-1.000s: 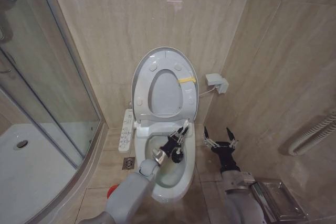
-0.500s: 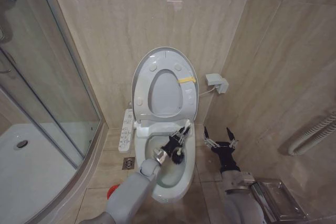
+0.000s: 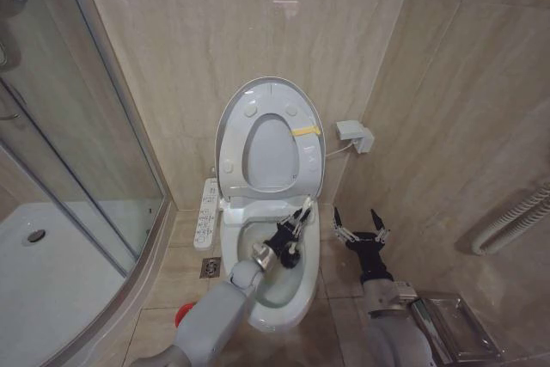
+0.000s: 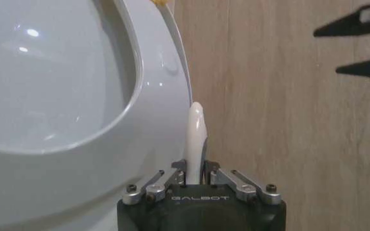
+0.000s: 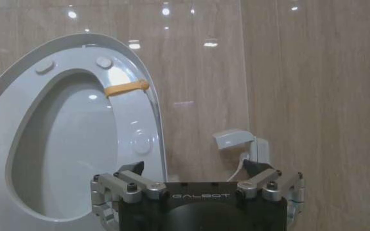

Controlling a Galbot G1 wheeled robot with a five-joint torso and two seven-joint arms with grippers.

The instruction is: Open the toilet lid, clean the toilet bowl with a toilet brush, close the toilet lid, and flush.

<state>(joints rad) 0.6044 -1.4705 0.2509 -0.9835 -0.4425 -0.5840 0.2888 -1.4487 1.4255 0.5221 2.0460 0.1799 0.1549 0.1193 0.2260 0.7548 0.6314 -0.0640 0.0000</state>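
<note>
The toilet lid (image 3: 268, 92) stands raised against the wall, and the ring seat with its yellow tag (image 3: 302, 131) is up in front of it. Below them lies the open toilet bowl (image 3: 279, 294). My left gripper (image 3: 290, 229) hangs over the bowl, shut on the toilet brush (image 3: 302, 211); its thin white handle (image 4: 195, 137) sticks up from the left gripper (image 4: 194, 169) beside the seat rim. A dark end (image 3: 290, 254) points down into the bowl. My right gripper (image 3: 359, 225) waits open to the right of the toilet, facing the lid (image 5: 18, 91); its fingers (image 5: 130, 169) stand apart.
A white control panel (image 3: 206, 212) sits left of the bowl, with a floor drain (image 3: 210, 267) and a red holder (image 3: 182, 313) nearby. The glass shower enclosure (image 3: 86, 169) closes the left side. A wall box (image 3: 354, 135), a metal rack (image 3: 455, 328) and a hose (image 3: 516, 212) are on the right.
The left gripper with the brush has shifted slightly to the right over the bowl. The right arm has stayed where it was.
</note>
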